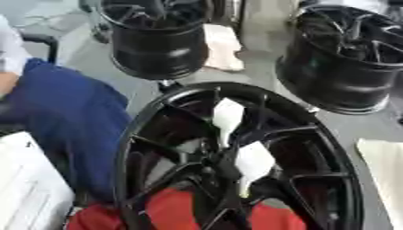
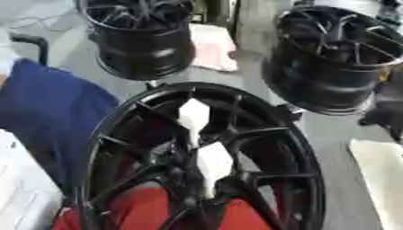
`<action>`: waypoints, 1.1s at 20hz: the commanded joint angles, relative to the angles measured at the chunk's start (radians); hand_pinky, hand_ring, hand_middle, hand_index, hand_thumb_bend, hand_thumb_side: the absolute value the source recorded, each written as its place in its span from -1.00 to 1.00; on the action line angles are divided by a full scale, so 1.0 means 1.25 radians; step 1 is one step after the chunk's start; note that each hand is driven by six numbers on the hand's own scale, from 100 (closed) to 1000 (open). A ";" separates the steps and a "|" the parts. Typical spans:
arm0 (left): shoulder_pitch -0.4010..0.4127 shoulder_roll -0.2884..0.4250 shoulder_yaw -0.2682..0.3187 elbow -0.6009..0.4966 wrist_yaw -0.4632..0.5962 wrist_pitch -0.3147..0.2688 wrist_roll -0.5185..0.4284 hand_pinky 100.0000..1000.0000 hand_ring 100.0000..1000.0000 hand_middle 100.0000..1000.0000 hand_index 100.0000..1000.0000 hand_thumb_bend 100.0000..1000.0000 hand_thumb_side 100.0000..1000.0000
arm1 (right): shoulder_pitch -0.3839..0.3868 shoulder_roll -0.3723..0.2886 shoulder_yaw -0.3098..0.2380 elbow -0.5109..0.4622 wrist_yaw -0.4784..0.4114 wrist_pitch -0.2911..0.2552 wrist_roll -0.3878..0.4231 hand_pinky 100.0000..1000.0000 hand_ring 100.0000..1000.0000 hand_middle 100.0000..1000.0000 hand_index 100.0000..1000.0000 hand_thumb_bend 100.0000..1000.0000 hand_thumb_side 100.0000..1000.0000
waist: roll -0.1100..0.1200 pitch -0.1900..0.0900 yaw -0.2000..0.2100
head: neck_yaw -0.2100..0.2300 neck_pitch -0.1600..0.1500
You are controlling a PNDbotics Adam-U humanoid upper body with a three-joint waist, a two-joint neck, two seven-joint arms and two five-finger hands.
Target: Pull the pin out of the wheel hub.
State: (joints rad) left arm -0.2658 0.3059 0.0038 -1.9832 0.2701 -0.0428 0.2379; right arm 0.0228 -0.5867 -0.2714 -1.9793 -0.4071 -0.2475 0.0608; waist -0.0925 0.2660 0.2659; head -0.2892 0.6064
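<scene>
- A black wheel rim (image 1: 157, 40) stands on the grey floor (image 1: 252, 76) at the upper left.
- Another black rim (image 1: 346, 58) stands at the upper right, well apart from the first.
- Pale sheet (image 1: 224, 47) lies between them.
- Blue cloth (image 1: 71, 121) at the left.
- Red surface (image 1: 173, 211) at the bottom.
- White sheet (image 1: 386, 175) at the right edge.

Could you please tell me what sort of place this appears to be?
Probably a wheel workshop or factory floor: a large black spoked wheel rim in front, two more black rims standing on the grey concrete floor, and pale sheets lying about.
</scene>
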 commanded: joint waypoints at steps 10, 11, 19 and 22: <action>-0.028 0.041 0.002 -0.013 -0.011 -0.011 -0.006 0.24 0.51 0.10 0.28 -0.92 0.22 | -0.006 -0.006 -0.013 -0.017 0.021 -0.018 0.002 0.71 0.24 0.15 0.40 -1.00 -0.03 | -0.001 0.020 -0.008 | -0.064 0.043; -0.036 0.054 0.001 -0.013 -0.013 -0.014 -0.007 0.24 0.52 0.10 0.28 -0.93 0.21 | -0.006 -0.004 -0.014 -0.017 0.024 -0.021 0.002 0.71 0.24 0.15 0.40 -1.00 -0.03 | -0.002 0.025 -0.010 | -0.060 0.041; -0.106 0.245 -0.013 -0.013 -0.070 -0.046 -0.026 0.27 0.52 0.13 0.32 -0.99 0.04 | 0.009 0.012 -0.022 -0.017 0.060 -0.061 -0.006 0.71 0.24 0.16 0.40 -1.00 -0.04 | -0.001 0.052 -0.033 | -0.025 0.039; -0.129 0.337 -0.022 -0.013 -0.103 -0.050 -0.036 0.29 0.52 0.14 0.34 -0.98 -0.02 | 0.025 0.018 -0.022 -0.017 0.081 -0.079 -0.010 0.71 0.24 0.15 0.40 -1.00 -0.04 | 0.003 0.055 -0.042 | -0.020 0.041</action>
State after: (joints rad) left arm -0.4130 0.6568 -0.0245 -1.9832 0.1609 -0.0998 0.1987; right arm 0.0538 -0.5501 -0.2840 -1.9793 -0.3205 -0.3339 0.0499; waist -0.0928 0.3480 0.2129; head -0.3185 0.6652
